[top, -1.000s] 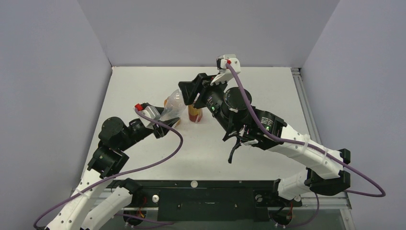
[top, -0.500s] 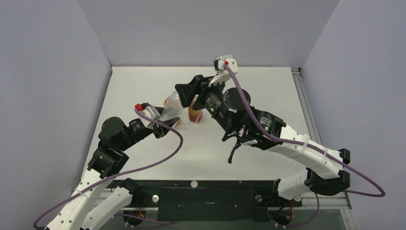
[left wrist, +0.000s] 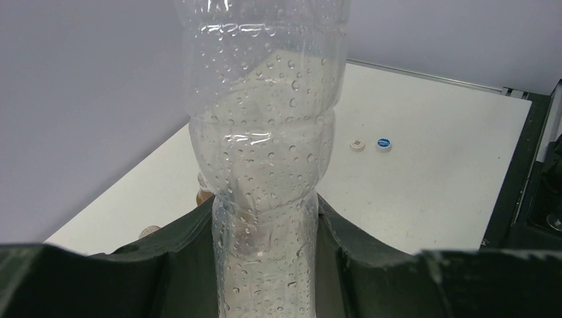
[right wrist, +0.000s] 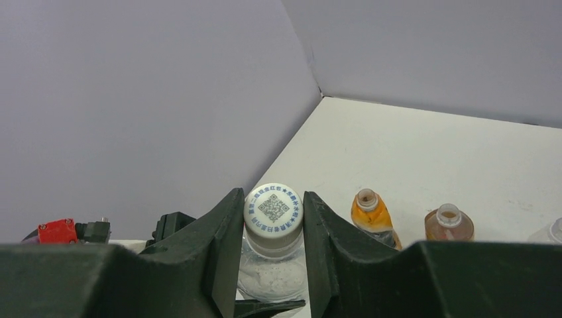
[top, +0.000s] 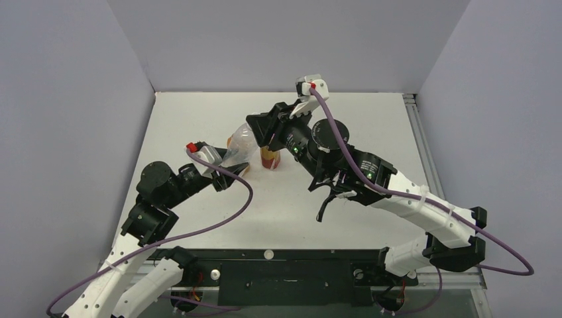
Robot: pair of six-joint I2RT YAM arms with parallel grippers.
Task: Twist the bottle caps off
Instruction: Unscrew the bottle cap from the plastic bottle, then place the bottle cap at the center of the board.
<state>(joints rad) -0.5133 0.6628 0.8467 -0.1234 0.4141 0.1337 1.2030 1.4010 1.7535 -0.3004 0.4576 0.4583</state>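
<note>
**White cap pinched on the clear bottle**

I see the white cap (right wrist: 273, 209), printed with a code, sitting on the neck of the clear bottle (left wrist: 265, 165). My right fingers (right wrist: 222, 245) pinch it from both sides. My left fingers (left wrist: 179, 245) clamp that bottle's body, and it leans at a tilt. Near the clear bottle stand the orange bottle (right wrist: 372, 212) and the reddish-brown bottle (right wrist: 449, 225), both open-necked. Well apart from the clear bottle, a loose white cap (left wrist: 358, 144) and a blue cap (left wrist: 383, 142) lie side by side on the desk (left wrist: 431, 192).
</note>
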